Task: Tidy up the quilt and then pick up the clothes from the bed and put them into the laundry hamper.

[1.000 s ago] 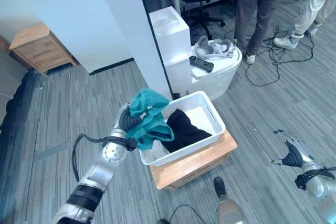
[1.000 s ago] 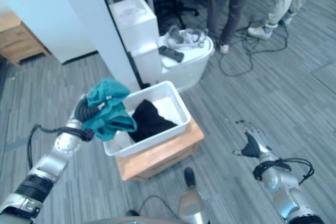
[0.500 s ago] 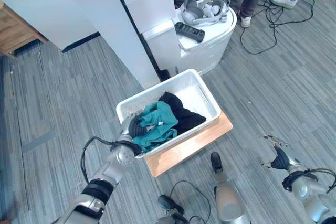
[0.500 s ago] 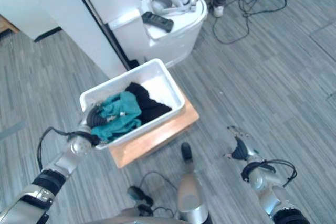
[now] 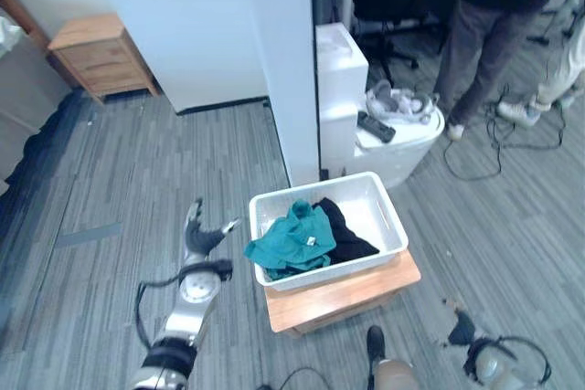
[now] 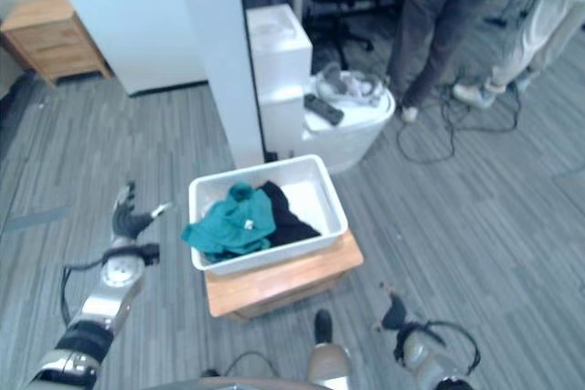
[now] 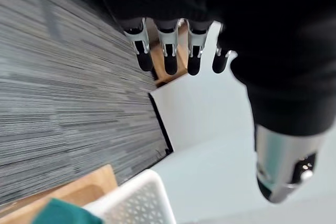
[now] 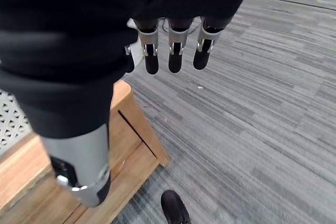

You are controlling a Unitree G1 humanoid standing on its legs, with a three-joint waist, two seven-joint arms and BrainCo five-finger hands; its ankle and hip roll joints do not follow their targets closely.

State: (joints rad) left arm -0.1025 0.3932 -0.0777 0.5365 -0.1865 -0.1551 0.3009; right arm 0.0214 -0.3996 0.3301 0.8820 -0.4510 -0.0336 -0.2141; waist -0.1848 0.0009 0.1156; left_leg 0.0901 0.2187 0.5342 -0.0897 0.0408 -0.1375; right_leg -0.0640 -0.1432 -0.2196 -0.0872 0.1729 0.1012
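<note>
A white perforated laundry hamper (image 5: 395, 218) stands on a low wooden stand (image 5: 343, 295) in the middle of the floor. A teal garment (image 5: 292, 242) lies in its left half, draped partly over the left rim, beside a black garment (image 5: 345, 235). My left hand (image 5: 197, 237) is open just left of the hamper, fingers spread and apart from the teal cloth. In the left wrist view the fingers (image 7: 167, 55) are straight with nothing in them. My right hand (image 5: 462, 327) is low at the right, open and holding nothing, fingers (image 8: 175, 56) straight over the floor.
A white pillar (image 5: 283, 52) rises behind the hamper, with a white box and round white stand (image 5: 402, 134) carrying a headset and remote. A wooden nightstand (image 5: 96, 54) is far left. People's legs (image 5: 475, 61) and floor cables are at the back right.
My left hand has let go of the teal garment, which now lies in the hamper, and has drawn back to the left. The camera view has lifted and shifted.
</note>
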